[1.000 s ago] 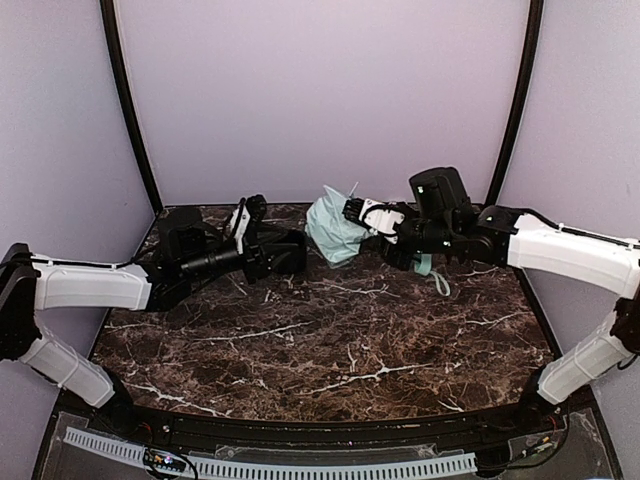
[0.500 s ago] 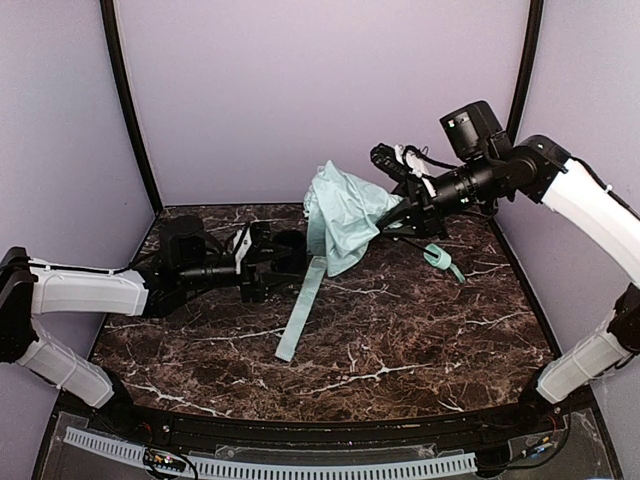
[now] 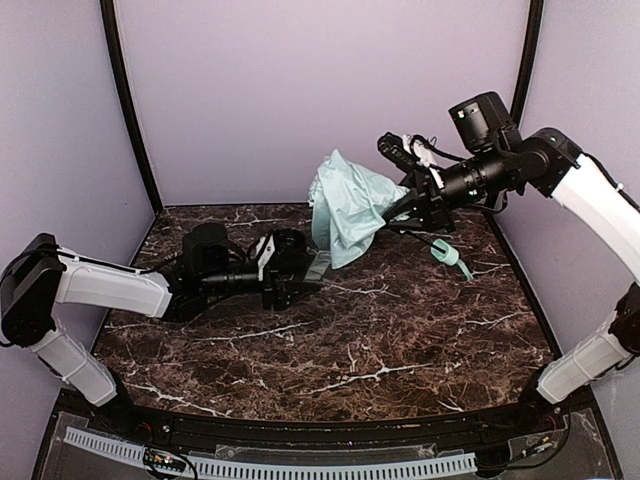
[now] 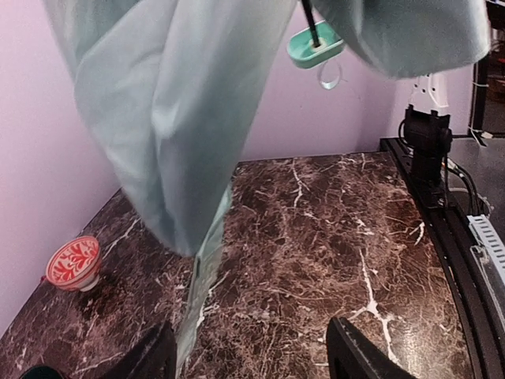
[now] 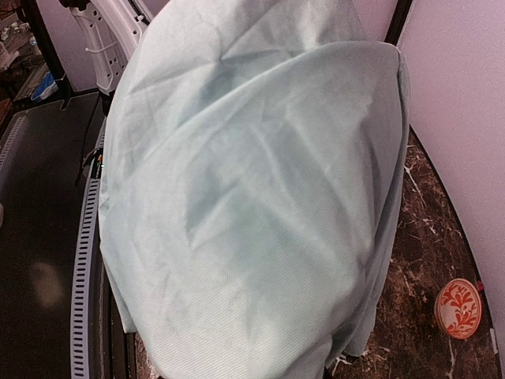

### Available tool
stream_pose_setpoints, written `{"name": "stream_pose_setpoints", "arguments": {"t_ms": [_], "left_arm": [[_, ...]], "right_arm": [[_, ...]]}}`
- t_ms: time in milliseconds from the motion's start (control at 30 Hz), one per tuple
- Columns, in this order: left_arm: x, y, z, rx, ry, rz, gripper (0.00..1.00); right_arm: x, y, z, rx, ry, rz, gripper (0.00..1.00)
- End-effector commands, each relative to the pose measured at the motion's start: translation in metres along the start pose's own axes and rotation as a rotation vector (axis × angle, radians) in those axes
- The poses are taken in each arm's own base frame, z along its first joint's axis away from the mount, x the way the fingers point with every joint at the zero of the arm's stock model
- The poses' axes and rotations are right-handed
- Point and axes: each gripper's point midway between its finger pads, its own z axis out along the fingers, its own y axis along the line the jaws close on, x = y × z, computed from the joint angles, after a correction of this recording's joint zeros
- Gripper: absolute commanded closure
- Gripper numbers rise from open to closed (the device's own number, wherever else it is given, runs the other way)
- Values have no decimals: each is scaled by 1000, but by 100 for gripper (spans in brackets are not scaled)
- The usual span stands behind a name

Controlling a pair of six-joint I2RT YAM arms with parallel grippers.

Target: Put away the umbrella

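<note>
Umbrella [image 3: 350,205] hangs aloft over back of counter [image 3: 380,340], right claw [image 3: 400,205] clenched on it so fabric drapes down. Left claw [image 4: 252,359] released, jaws wide around dangling strap [image 4: 207,260], likely to gather it.

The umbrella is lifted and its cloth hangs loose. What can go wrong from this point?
1. The strap hangs close to one finger of the open left claw, so closing may miss it or pinch only its edge.
2. The umbrella cloth fills the right wrist view, so the right claw cannot be checked there.
3. The handle dangles free and might swing.
</note>
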Motion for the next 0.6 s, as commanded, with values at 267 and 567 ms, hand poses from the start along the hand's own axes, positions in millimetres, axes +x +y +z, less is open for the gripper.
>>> {"name": "stream_pose_setpoints", "arguments": {"t_ms": [267,567], "left_arm": [[-30,38,-29,-242,22,-418,42],[-30,100,-21,-362,44,-1110,38]], "right_arm": [[-21,-54,-26,345,-17,-52,100],[-18,-81,-29,503,-15,-41,100]]}}
